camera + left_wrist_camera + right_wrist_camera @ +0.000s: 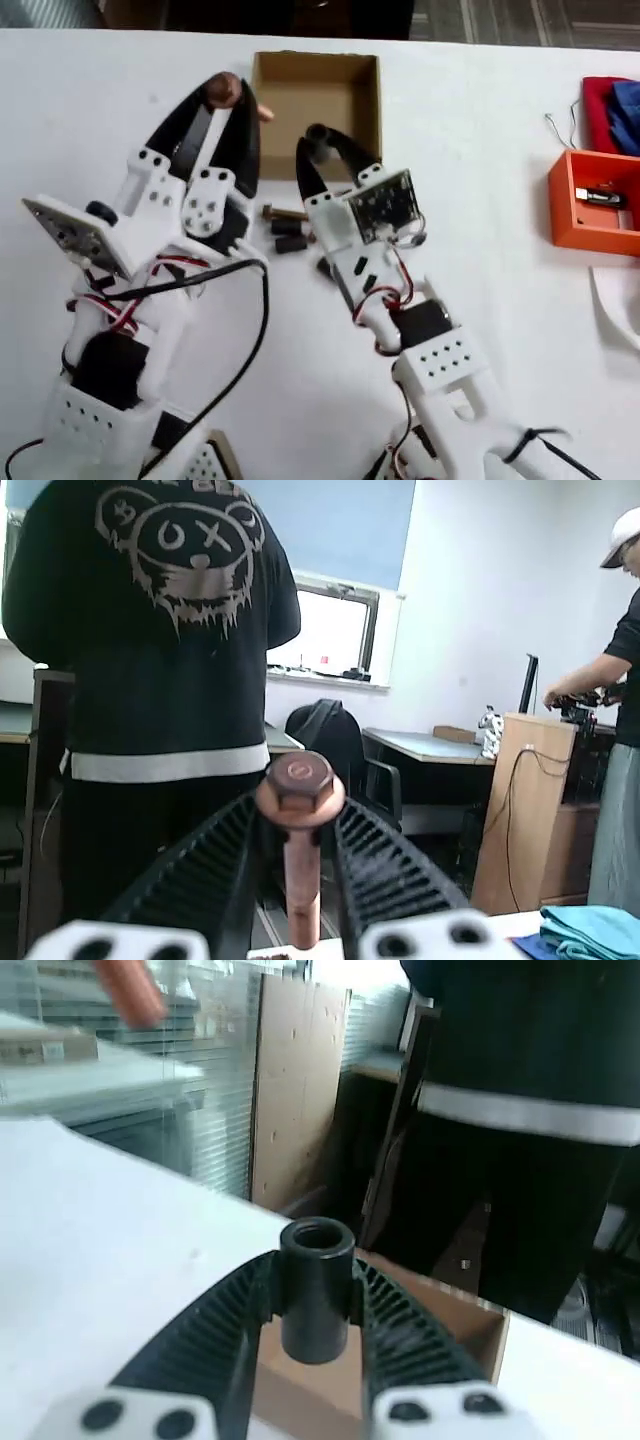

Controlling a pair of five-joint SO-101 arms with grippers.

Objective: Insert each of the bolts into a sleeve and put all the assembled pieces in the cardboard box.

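Observation:
My left gripper [228,100] is shut on a copper hex-head bolt [224,89], held upright just off the left wall of the cardboard box [340,95]. In the left wrist view the bolt [301,825] stands head up between the ribbed black fingers [220,860]. A black sleeve [317,133] is clamped in my right gripper [320,145] at the box's near edge. In the right wrist view the sleeve [316,1295] shows its bore opening upward, with the box [470,1325] behind it and the bolt's shank [130,985] farther off.
Loose bolts and black sleeves [285,228] lie on the white table between the two arms. An orange tray [595,205] and red and blue cloths [610,105] sit at the right edge. Cables trail near both arm bases.

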